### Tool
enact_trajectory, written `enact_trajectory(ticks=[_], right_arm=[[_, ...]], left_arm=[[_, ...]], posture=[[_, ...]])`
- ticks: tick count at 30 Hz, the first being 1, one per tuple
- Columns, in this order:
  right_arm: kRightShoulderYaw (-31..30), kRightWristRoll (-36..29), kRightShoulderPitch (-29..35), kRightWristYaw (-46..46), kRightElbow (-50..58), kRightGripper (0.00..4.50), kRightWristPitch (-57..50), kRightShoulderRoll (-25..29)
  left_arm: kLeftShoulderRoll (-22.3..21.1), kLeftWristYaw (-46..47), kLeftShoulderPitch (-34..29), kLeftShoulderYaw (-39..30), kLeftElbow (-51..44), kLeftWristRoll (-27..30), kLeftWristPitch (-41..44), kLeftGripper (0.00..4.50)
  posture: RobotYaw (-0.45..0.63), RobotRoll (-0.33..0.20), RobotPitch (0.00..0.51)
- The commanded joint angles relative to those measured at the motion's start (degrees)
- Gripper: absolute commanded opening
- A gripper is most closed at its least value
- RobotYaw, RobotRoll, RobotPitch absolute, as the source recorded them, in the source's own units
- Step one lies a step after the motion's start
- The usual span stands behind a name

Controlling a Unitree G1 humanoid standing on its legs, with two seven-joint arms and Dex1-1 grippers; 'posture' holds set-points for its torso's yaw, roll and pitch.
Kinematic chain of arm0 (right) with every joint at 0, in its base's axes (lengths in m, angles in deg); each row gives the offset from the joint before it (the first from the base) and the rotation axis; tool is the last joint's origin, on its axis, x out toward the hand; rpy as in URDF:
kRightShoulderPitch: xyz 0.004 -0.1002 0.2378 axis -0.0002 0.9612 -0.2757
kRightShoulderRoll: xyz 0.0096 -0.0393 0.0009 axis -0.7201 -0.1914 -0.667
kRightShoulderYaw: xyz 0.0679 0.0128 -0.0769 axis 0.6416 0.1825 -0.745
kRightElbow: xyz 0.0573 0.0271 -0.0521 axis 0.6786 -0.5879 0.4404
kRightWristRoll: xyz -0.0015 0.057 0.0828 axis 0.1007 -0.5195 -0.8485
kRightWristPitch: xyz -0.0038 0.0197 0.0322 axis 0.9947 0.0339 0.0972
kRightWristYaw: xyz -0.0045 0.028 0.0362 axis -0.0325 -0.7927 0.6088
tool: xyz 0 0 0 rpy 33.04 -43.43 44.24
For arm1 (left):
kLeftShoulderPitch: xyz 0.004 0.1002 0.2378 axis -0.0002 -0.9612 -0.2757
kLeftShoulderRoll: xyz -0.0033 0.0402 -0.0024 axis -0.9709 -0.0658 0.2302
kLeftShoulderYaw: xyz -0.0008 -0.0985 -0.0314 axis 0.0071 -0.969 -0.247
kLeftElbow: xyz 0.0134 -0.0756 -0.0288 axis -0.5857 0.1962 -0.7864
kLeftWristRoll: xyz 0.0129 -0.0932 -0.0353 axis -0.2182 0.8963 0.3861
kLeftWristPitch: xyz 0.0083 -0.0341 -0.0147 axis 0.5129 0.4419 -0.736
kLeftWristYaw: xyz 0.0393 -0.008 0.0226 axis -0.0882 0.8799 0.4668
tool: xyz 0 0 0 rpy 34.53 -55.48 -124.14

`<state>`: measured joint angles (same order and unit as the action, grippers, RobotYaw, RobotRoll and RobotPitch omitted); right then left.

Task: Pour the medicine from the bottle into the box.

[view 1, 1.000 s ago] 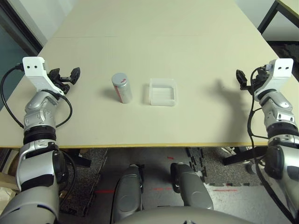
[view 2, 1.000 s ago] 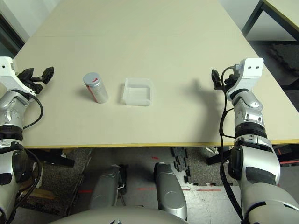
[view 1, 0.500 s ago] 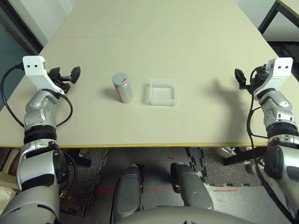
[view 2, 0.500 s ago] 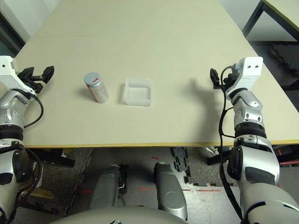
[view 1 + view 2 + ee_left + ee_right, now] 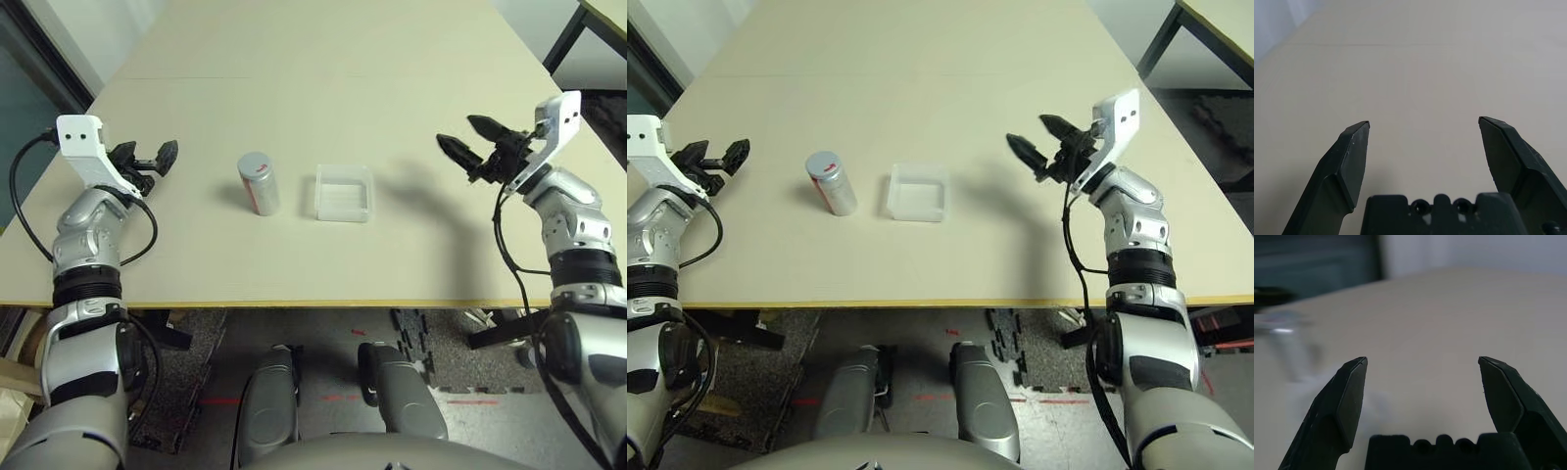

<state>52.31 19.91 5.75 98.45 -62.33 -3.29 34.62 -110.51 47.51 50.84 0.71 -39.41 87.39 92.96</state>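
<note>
The small silver-grey cylindrical bottle with a red mark and round grey cap (image 5: 259,183) stands upright on the beige worktop (image 5: 323,98), just beside the shallow clear plastic box (image 5: 343,193), which looks empty. Both lie between the left gripper (image 5: 150,158) and right gripper (image 5: 471,147), each with jaws released and well apart from them. The bottle is probably light, rigid and smooth, best taken around its mid-body; any medicine inside is hidden.
</note>
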Motion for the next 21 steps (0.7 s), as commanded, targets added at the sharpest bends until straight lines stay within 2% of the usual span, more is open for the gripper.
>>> enact_trajectory(ticks=[1, 6, 11, 16, 21], right_arm=[[-3.25, -1.91, 1.78, 5.31, 5.79, 4.5, -4.51, 0.91], [-6.57, -1.31, 2.59, 9.69, 9.12, 4.5, -6.19, 1.68], [-10.1, 0.49, 3.4, 13.14, 9.89, 4.5, -4.99, 1.8], [-11.27, 1.33, 3.12, 13.93, 8.86, 4.5, -3.66, 1.32], [-11.88, 2.34, 2.48, 14.05, 7.26, 4.5, -2.08, 0.65]], left_arm=[[-0.11, -1.25, -1.95, 0.67, -4.27, 1.09, 3.01, 4.47], [0.26, -3.37, -5.47, 1.05, -12.87, 3.22, 7.26, 4.47], [0.97, -5.38, -11.76, 0.19, -24.01, 7.59, 11.04, 4.47], [1.53, -6.88, -18.2, 0.13, -33.94, 11.62, 13.75, 4.47], [2.03, -8.67, -23.16, 1.6, -40.52, 13.01, 14.01, 4.47]], posture=[[0.0, 0.0, 0.141], [0.01, 0.0, 0.145], [0.03, 0.0, 0.151], [0.05, 0.0, 0.157], [0.05, 0.0, 0.159]])
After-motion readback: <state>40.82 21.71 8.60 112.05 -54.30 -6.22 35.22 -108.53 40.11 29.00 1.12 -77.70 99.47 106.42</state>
